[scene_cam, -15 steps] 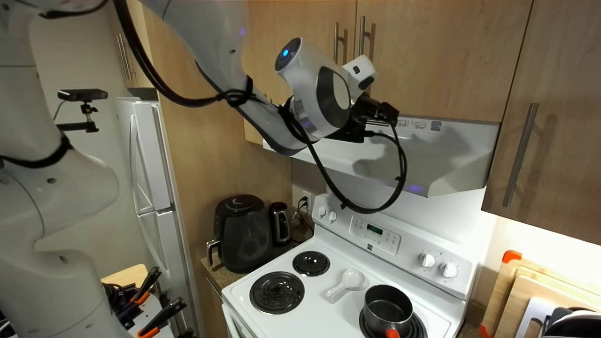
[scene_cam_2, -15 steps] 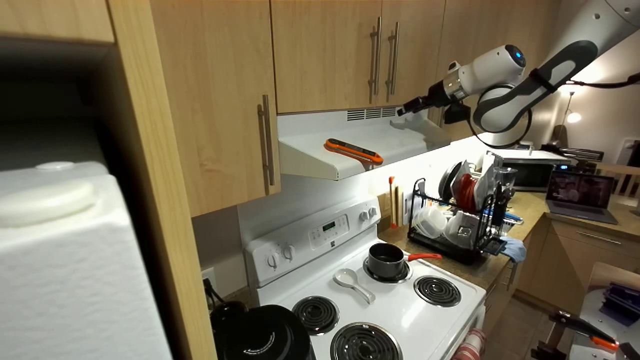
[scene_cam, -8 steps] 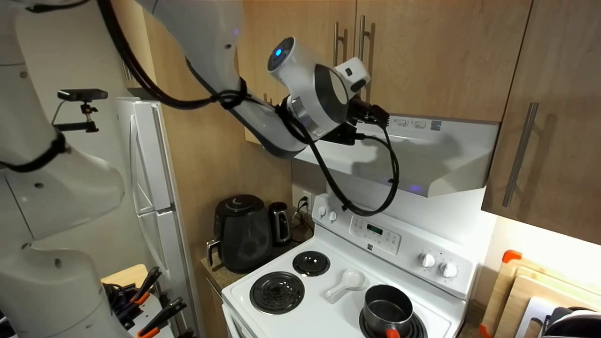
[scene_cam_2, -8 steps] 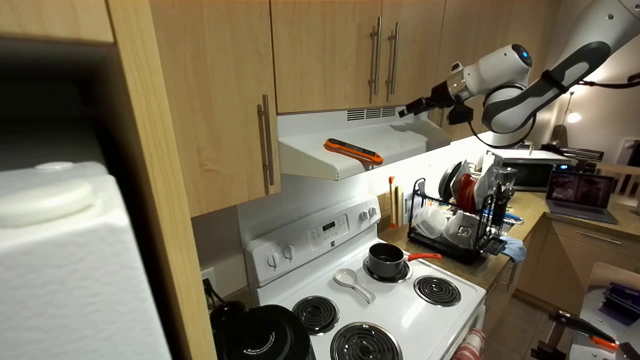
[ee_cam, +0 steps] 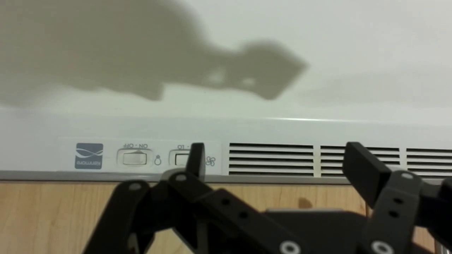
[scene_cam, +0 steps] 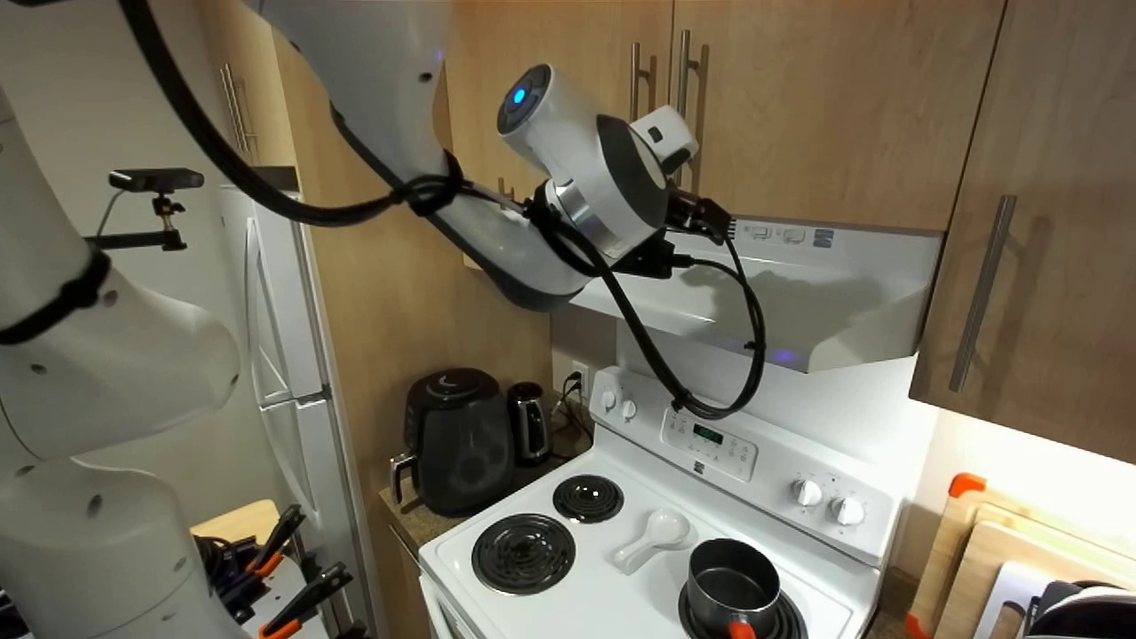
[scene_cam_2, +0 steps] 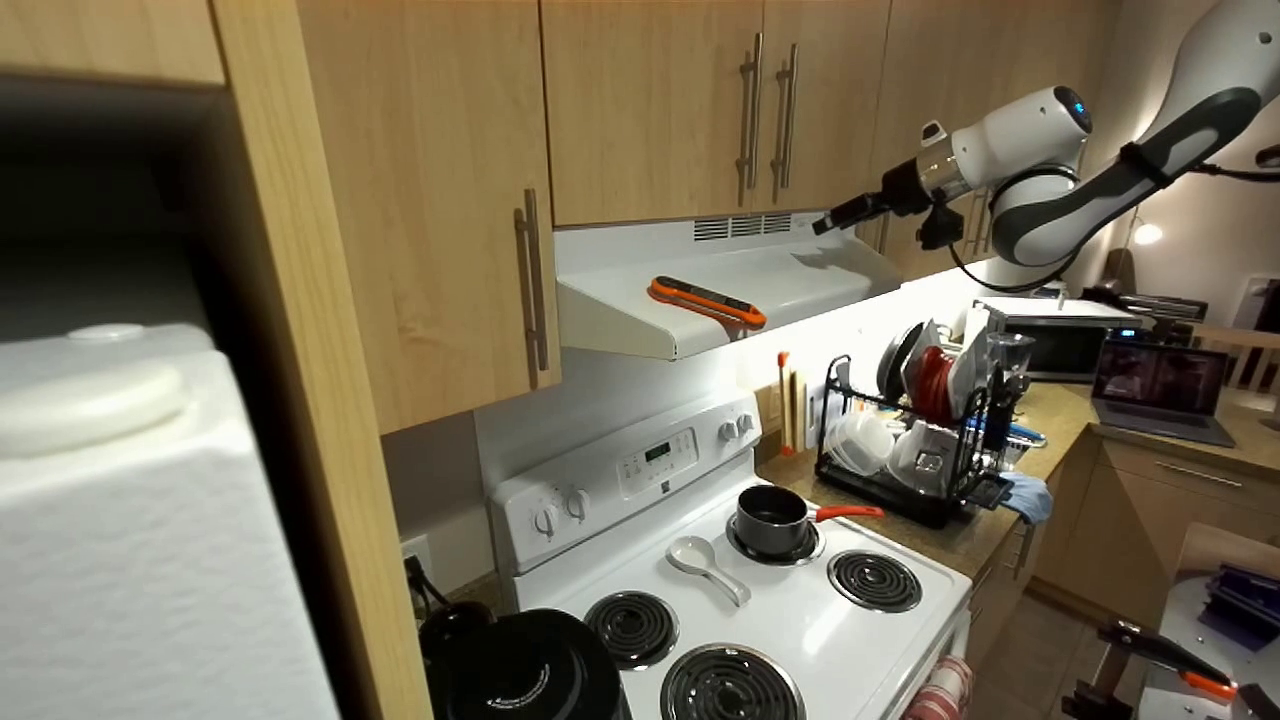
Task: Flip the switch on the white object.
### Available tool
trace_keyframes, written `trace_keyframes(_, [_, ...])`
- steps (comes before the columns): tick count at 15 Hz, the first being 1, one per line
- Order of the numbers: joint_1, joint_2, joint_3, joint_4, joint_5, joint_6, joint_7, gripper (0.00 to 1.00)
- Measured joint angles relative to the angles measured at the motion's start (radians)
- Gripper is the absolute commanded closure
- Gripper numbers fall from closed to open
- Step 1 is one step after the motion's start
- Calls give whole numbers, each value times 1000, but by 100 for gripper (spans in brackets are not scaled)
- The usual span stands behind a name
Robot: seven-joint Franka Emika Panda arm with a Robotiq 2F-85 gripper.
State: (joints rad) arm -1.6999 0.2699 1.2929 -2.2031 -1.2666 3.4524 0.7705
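The range hood (scene_cam_2: 730, 262) is standing ahead of the claw (ee_cam: 275, 160), stretching mostly left of and below it in an exterior view. Going left to right in the wrist view, the logo badge (ee_cam: 88, 156) is lying well left of the claw, showing upside down. Nearer, the light switch (ee_cam: 134, 158) is sitting left of the claw, uncovered; which way it is tipping is hard to tell. Just beside the claw's left-hand finger (ee_cam: 195, 158), the fan switch (ee_cam: 181, 159) is hiding partly behind the tip. Vent slots (ee_cam: 271, 158) are showing between this finger and the right-hand finger (ee_cam: 365, 173); the two are standing wide apart, gripping nothing.

The step in hand is probably lining up: the claw seems to be hanging just short of the hood, pressing no switch. The next move is likely calling for a leftward shift, small for the fan switch, larger for the light switch, since the task is naming neither, then for a push with one fingertip.
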Motion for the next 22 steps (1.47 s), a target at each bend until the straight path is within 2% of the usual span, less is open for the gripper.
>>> trace_keyframes(6, [-199,53,174,-41,-119,0,30,0])
trace_keyframes(12, [-337,81,298,-80,-201,1,67,0])
trace_keyframes(17, [-404,94,364,-106,-276,-1,119,0])
trace_keyframes(22, [-404,62,356,-122,-299,-46,157,0])
